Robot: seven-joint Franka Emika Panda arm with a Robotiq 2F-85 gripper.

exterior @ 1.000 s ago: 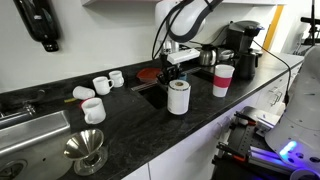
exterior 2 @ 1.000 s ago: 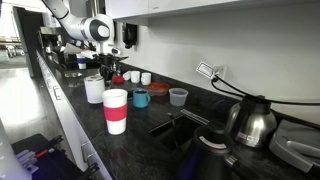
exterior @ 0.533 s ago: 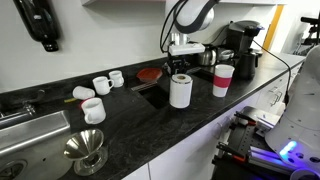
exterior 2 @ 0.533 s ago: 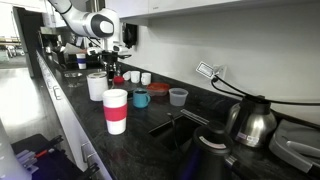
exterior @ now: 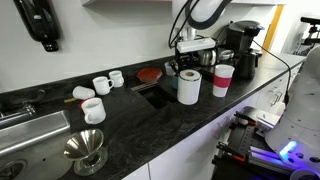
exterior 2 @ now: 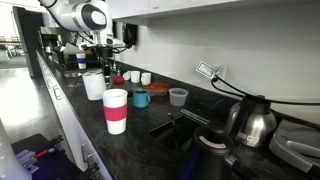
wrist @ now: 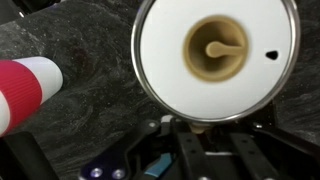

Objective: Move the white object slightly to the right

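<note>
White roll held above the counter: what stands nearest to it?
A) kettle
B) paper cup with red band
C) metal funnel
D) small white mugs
B: in an exterior view the paper cup stands just beside the white roll, with a small gap between them. The wrist view also shows the cup close by the roll.

Dark speckled stone worktop [exterior: 130, 125], shown in both exterior views. Above it the gripper held the white object [exterior: 188, 85], upright and just beside a white paper cup [exterior: 222, 80] with a red band. Small white mugs [exterior: 101, 85] were grouped towards the back, and a metal funnel [exterior: 85, 150] was placed near the front edge. A blue mug [exterior 2: 141, 99] and a clear cup [exterior 2: 178, 96] were seen close together. The white object's base was clear of the surface.
</note>
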